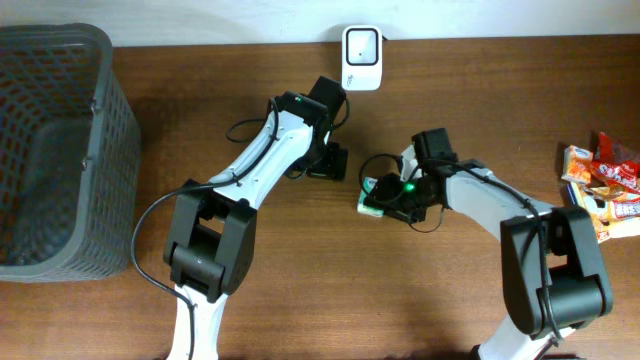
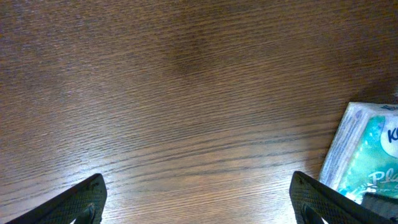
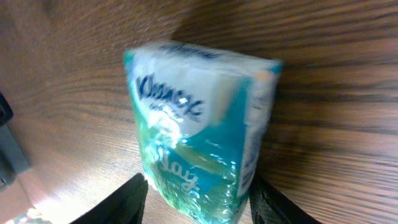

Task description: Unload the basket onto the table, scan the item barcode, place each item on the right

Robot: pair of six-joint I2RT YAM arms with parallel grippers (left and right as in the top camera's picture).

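Dark wood-grain table (image 1: 450, 300), overhead light glare on it. Grey mesh basket (image 1: 50, 150) sits at far left. White barcode scanner (image 1: 361, 57) stands at the back edge, near centre. Pile of red/orange snack packets (image 1: 605, 185) at far right edge.

Left gripper (image 1: 335, 160) is just in front of the scanner, jaws spread wide, nothing between them. Its wrist view shows only bare wood between the two black fingertips (image 2: 81, 199), with one corner of the tissue pack at the right edge of the frame.

Right gripper (image 1: 405, 195) is mid-table, right of the left gripper and close to it. It pinches the Kleenex tissue pack (image 3: 199, 124): teal and white plastic wrap, logo side facing the wrist camera. The black fingers (image 3: 134, 199) press on both sides of the pack's lower end. Pack looks tilted and a bit motion-blurred; can't tell whether it touches the table.

Overhead, the pack sticks out to the left of the right gripper, well in front of the scanner and slightly right of it. No barcode readable on the visible face.
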